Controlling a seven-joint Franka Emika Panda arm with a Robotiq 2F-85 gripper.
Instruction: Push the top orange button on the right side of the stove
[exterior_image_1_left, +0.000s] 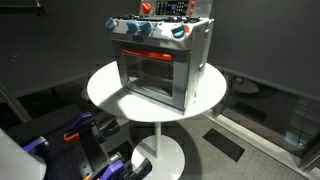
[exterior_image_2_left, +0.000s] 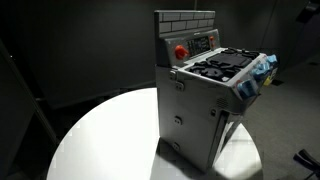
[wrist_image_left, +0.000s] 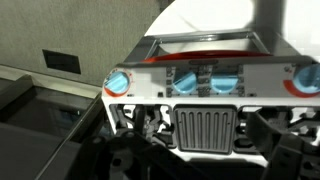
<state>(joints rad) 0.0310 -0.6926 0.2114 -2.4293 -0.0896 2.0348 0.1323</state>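
The grey toy stove stands on a round white table; it also shows in the other exterior view. It has a red door handle, blue-and-white knobs and a dark control panel on its back wall. A round red-orange button sits beside that panel. The panel's small buttons are too small to tell apart. In the wrist view I look down on the stovetop grille. My gripper hangs above the stove with dark blurred fingers wide apart, holding nothing.
The table stands on a pedestal base. Blue and orange equipment sits low beside it, and a dark vent lies in the floor. A grey floor with a dark vent lies beyond the stove.
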